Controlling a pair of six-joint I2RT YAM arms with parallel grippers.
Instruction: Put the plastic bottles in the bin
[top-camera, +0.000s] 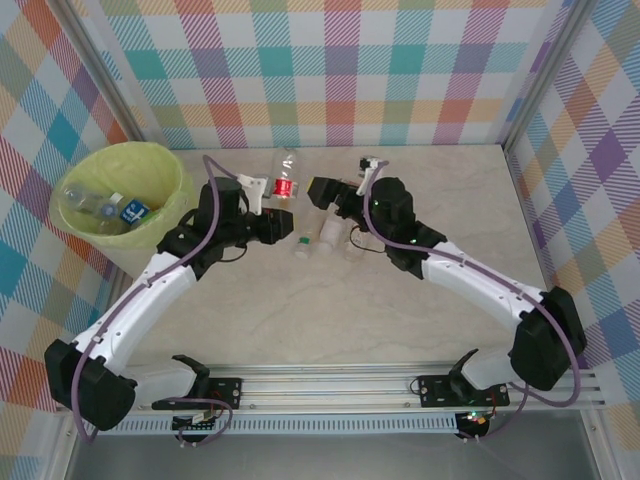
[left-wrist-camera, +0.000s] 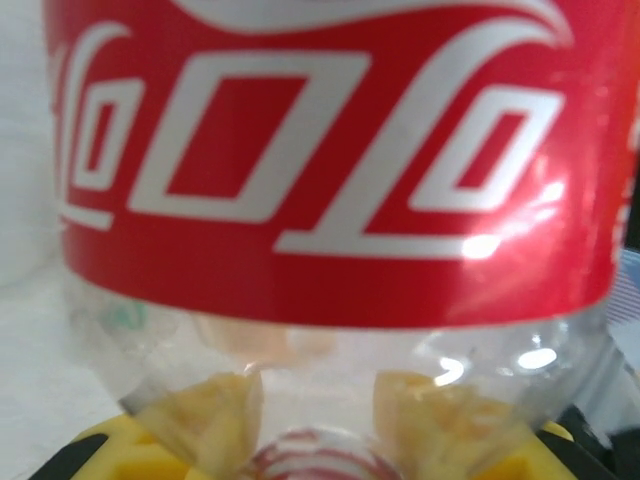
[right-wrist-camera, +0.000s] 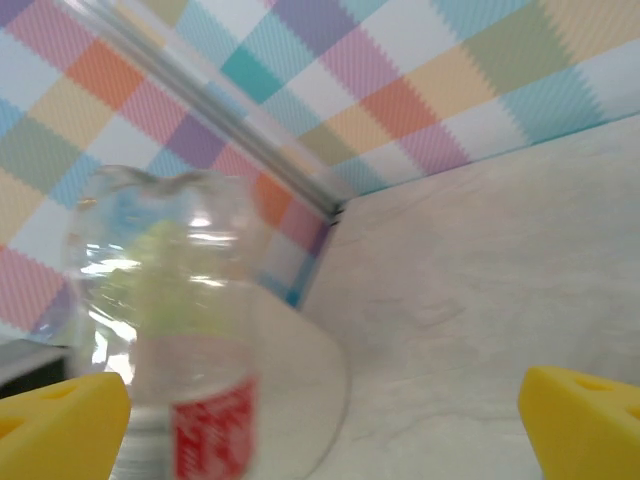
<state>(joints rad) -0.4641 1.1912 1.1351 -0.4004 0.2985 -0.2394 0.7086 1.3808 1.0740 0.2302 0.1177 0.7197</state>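
**Left gripper** (top-camera: 272, 200): closed on a red-labelled bottle (top-camera: 286, 180), at the middle of the table's far part. In the left wrist view the yellow fingers (left-wrist-camera: 110, 452) press in on the neck of the red-labelled bottle (left-wrist-camera: 330, 160) from both sides, below the label, whose white lettering reads upside down.

**Right gripper** (top-camera: 322, 190): jaws spread wide, holding nothing. It sits just to the right of the held bottle and faces it. In the right wrist view its two yellow fingertips (right-wrist-camera: 585, 420) stand far apart at the bottom corners. The red-labelled bottle (right-wrist-camera: 165, 330) appears blurred beside the left one.

**Bin** (top-camera: 165, 160): round, lined with a pale yellow-green bag, at the far left of the table, well apart from both grippers. Bottles in the bin (top-camera: 100, 208) lie at its bottom, one with a blue label.

**Loose bottles** (top-camera: 328, 232): a small cluster of clear ones on the table just nearer than the grippers, between the two arms. One has a green cap (top-camera: 302, 241). I cannot tell the exact count.

**Table** (top-camera: 330, 320): pale marbled top, ringed by checked walls (top-camera: 330, 70) in pastel colours.
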